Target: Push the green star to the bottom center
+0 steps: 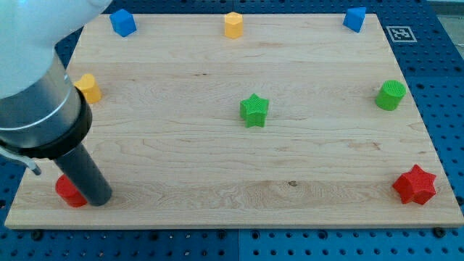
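The green star (254,110) lies near the middle of the wooden board (239,167), a little toward the view's top. My tip (98,199) rests on the board at the view's bottom left, far to the left of and below the green star. It stands right beside a red block (69,191), which the rod partly hides.
A blue block (122,22), a yellow block (233,25) and another blue block (354,19) line the view's top edge. A yellow block (88,88) sits at the left, a green cylinder (391,95) at the right, a red star (415,185) at the bottom right.
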### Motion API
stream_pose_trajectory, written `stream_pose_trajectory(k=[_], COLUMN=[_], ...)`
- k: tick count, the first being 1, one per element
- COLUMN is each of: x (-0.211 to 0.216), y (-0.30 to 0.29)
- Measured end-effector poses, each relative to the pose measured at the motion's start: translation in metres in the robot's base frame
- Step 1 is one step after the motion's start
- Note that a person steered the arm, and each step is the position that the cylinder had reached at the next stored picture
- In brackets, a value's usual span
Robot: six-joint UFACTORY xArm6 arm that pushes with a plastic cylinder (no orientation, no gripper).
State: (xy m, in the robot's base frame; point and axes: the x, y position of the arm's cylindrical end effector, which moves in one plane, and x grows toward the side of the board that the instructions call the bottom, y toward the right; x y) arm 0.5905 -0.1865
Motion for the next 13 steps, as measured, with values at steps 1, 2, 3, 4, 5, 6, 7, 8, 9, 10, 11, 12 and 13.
stream_pose_trajectory(k=[1, 2, 3, 4, 5, 6, 7, 8, 9, 10, 11, 12, 13], x=[0.000, -0.003, -0.044, -0.088, -0.132, -0.161, -0.185, -0.209, -0.206, -0.182, -0.174, -0.170, -0.144], y=[0.000, 0.002, 0.014, 0.025, 0.038, 0.064, 0.098, 0.148, 0.215, 0.235, 0.231, 0.221, 0.221])
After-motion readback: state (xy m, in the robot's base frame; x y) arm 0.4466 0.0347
